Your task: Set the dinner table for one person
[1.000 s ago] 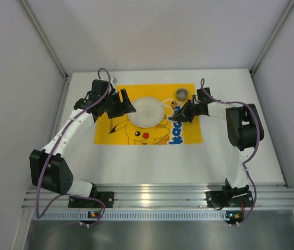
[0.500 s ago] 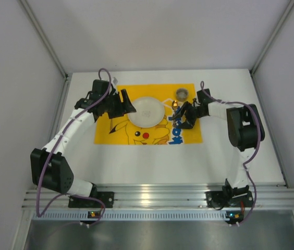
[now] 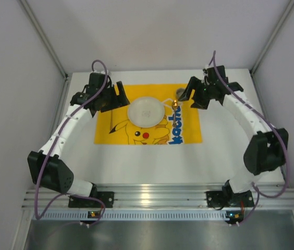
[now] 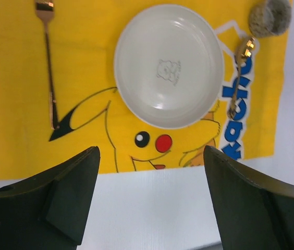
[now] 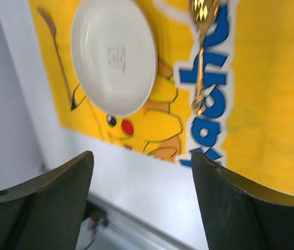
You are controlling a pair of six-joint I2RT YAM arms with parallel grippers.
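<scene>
On the white dinner table point(image 3: 147, 161) lies a yellow Pikachu mat point(image 3: 188, 133). A white plate point(image 3: 146, 111) sits in its far middle. A gold spoon point(image 3: 174, 105) lies on the mat just right of the plate, and a small grey cup point(image 3: 181, 94) stands behind it. A gold fork point(image 4: 48, 67) lies left of the plate point(image 4: 169, 65). My left gripper point(image 3: 120, 94) hovers open over the fork's side, holding nothing. My right gripper point(image 3: 191, 91) hovers open beside the cup, apart from the spoon point(image 5: 201, 57).
Grey enclosure walls with slanted metal posts close in on the left, right and back. An aluminium rail point(image 3: 157, 195) with both arm bases runs along the near edge. Bare table point(image 4: 152, 208) lies between the mat and the rail.
My right gripper opened, let go of the spoon beside the plate, and drew up and back toward the far right. My left gripper shifted slightly left and widened a little.
</scene>
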